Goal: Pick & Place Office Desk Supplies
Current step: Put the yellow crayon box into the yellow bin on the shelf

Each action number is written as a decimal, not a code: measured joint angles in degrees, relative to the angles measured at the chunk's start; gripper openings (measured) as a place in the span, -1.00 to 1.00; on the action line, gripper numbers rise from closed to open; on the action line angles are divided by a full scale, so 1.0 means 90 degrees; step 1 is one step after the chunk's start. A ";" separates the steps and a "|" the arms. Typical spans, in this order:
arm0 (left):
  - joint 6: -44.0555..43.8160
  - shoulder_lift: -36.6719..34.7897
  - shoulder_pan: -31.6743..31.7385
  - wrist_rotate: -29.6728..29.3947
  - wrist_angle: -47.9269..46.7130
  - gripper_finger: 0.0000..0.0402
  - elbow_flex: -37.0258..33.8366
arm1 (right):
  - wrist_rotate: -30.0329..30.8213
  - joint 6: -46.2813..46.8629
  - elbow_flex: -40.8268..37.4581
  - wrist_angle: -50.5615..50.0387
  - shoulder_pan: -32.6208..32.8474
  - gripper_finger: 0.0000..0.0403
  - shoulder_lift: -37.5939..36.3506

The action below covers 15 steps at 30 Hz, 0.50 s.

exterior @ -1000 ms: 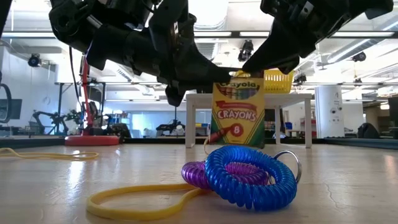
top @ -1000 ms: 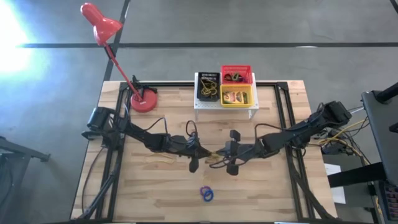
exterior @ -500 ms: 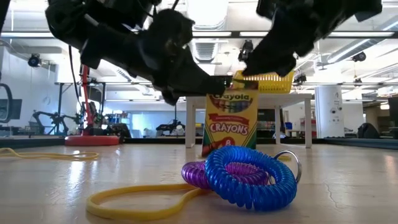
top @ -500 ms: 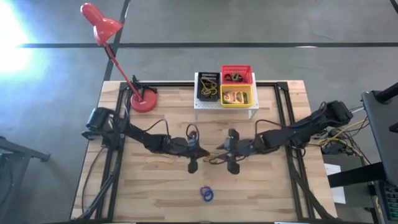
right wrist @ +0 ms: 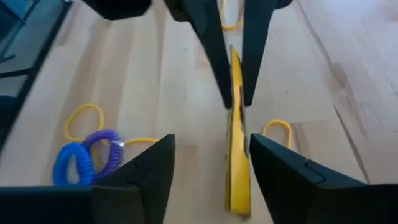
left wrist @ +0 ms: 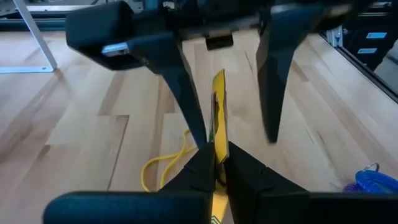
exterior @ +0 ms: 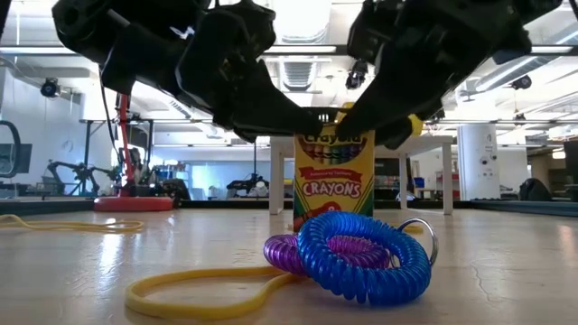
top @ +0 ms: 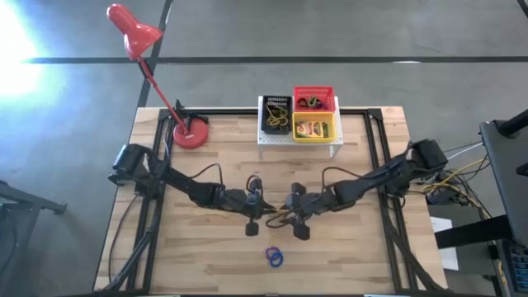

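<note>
Crayon box [exterior: 333,179] upright on worktop [top: 198,256] centre, light, stiff card, thin; best pinched across flat faces near top. My left claw [left wrist: 214,163] clamped on it from 9 o'clock, right claw [right wrist: 208,171] open astride from 3

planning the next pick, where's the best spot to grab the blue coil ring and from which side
Grip the blue coil ring across its springy band on the outer part of the loop, the part away from the purple ring it overlaps. Coming straight down from above looks best: it lies on the table in open space, and a top approach likely avoids snagging the yellow rubber band beside it.
</note>
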 joint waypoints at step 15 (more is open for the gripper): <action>0.0011 -0.1101 0.0024 -0.0037 -0.1173 -0.31 0.0000 | 0.0352 0.0114 0.0317 -0.0422 0.0082 -0.90 -0.0215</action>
